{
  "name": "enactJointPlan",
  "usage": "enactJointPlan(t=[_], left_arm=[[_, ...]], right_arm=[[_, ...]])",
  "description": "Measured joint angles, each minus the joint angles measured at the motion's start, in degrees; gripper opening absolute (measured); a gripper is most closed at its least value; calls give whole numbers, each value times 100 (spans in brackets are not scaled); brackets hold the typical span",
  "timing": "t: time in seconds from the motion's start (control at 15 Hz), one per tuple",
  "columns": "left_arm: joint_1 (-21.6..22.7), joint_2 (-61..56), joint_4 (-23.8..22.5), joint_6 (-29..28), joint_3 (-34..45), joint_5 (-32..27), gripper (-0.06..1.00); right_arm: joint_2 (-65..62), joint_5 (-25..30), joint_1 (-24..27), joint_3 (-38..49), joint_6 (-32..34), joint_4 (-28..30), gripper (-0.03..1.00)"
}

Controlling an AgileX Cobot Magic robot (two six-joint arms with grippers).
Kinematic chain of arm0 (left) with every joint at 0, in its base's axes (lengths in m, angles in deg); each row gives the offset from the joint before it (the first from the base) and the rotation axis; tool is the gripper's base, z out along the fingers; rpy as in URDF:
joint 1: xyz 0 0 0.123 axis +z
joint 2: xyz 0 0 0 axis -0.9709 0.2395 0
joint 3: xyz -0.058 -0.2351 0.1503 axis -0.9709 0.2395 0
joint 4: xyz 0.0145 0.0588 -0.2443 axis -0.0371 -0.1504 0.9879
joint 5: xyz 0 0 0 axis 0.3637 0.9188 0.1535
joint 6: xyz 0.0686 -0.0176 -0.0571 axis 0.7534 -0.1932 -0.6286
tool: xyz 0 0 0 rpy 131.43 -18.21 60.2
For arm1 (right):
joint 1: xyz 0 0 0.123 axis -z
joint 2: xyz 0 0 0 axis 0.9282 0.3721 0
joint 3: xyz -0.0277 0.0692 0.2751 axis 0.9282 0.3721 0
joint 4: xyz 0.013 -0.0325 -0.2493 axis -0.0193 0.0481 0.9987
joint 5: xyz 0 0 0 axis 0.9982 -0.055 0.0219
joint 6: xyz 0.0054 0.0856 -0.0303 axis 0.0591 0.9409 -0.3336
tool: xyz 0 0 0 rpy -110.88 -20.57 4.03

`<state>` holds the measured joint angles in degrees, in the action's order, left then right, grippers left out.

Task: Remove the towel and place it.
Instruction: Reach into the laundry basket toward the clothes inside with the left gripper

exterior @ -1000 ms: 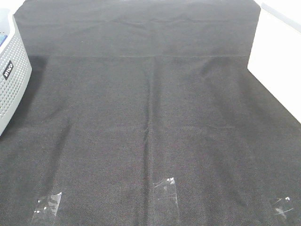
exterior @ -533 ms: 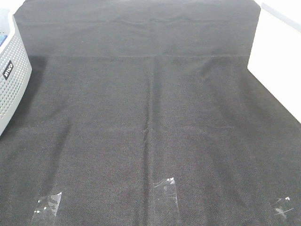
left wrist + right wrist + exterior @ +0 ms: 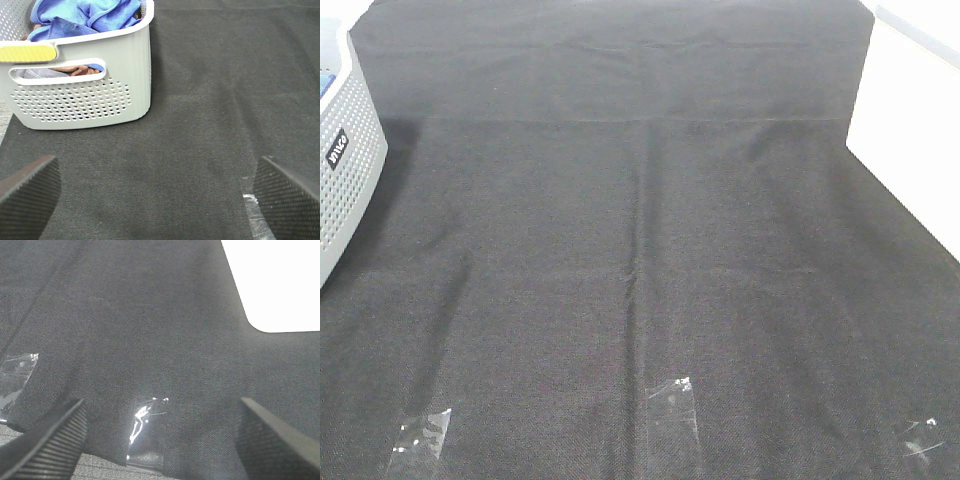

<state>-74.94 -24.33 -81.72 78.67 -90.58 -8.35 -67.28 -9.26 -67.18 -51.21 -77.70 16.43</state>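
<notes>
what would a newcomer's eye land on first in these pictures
The bright blue towel bunched inside the pale grey perforated basket stands out most, in the left wrist view; from the high camera only the basket's side shows at the left edge. The rest is a wide black table covering with shiny clear tape patches along its near edge.

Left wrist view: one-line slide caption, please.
Open left gripper over the black table covering, facing a grey perforated basket holding the crumpled blue towel.

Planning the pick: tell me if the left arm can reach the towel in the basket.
Probably yes: the left gripper stands open facing the basket, bare black cloth between them, and the towel lies heaped at the open top.
</notes>
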Motion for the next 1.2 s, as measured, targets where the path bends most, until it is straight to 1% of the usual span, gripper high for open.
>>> enactJointPlan(t=[1.2], left_arm=[[0,0,-6,0,0,0,99]], right_arm=[[0,0,0,0,0,0,77]])
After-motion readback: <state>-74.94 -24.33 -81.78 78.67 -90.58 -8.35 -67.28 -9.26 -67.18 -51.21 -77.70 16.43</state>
